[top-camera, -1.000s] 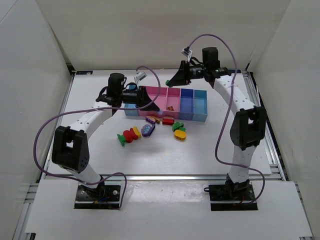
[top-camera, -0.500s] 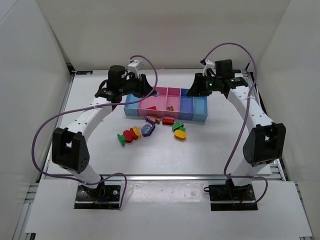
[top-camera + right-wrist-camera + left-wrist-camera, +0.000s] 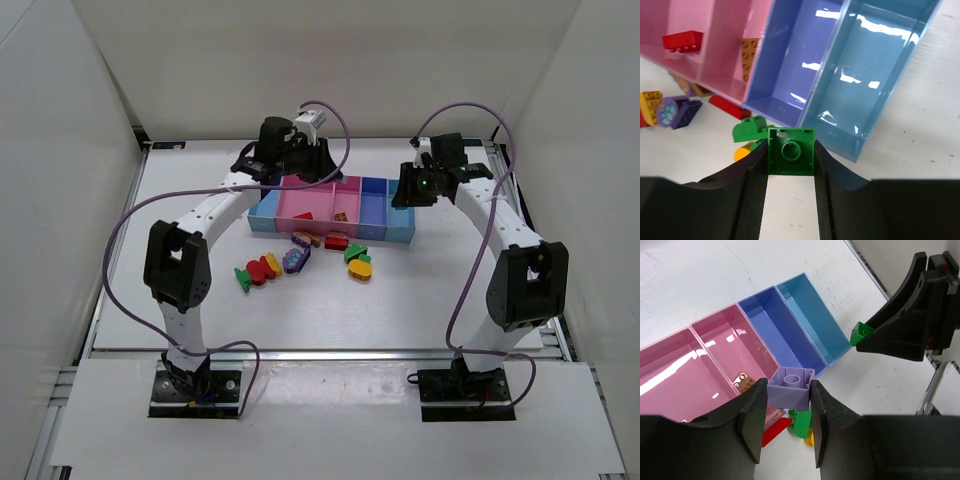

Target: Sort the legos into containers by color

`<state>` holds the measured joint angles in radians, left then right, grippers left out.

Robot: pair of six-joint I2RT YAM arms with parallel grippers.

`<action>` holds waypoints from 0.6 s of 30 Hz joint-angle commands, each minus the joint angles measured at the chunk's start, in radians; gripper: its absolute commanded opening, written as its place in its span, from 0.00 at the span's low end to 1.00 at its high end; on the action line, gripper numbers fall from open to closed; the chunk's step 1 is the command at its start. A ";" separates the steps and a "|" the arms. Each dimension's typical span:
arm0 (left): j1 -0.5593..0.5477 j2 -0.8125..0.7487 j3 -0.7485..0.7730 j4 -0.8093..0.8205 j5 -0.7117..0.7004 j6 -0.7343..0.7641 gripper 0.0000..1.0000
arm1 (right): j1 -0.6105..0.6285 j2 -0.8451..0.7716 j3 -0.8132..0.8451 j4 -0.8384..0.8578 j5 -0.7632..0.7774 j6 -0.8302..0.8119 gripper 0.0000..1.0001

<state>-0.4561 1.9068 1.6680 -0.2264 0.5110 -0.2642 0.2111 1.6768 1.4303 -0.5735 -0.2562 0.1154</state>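
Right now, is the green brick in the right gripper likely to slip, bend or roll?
The green brick looks like hard moulded plastic with square edges, so it is probably stiff. Its flat sides sit flush against the right gripper's fingers, so slipping seems unlikely, though the glossy surface may be slick. Set down, its blocky shape should not roll.

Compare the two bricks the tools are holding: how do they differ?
The left tool holds a lavender brick; the right tool holds a green brick. The lavender brick hangs near the pink bins, the green brick near the light-blue end bin. Both are square, single-stud blocks, each clamped in its tool.
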 commanded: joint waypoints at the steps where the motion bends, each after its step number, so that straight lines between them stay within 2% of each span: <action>1: -0.019 -0.006 0.062 -0.005 -0.016 -0.017 0.10 | -0.007 0.037 0.015 0.029 0.047 -0.011 0.00; 7: -0.029 0.032 0.094 -0.002 0.006 -0.024 0.10 | -0.010 0.099 0.031 0.023 0.044 -0.017 0.00; 10: -0.032 0.047 0.110 0.001 0.015 -0.027 0.10 | -0.010 0.124 0.038 0.034 0.064 -0.017 0.07; 11: -0.033 0.052 0.114 0.002 0.018 -0.026 0.10 | -0.010 0.132 0.041 0.034 0.069 -0.016 0.10; 12: -0.033 0.054 0.113 0.002 0.020 -0.026 0.10 | -0.010 0.136 0.050 0.035 0.080 -0.017 0.20; 14: -0.033 0.063 0.114 0.001 0.024 -0.026 0.10 | -0.012 0.153 0.059 0.035 0.084 -0.019 0.25; 18: -0.033 0.074 0.125 0.004 0.035 -0.029 0.10 | -0.010 0.173 0.087 0.035 0.090 -0.010 0.51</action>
<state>-0.4866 1.9762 1.7477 -0.2333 0.5179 -0.2886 0.2039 1.8423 1.4597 -0.5724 -0.1844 0.1101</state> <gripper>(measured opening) 0.470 0.480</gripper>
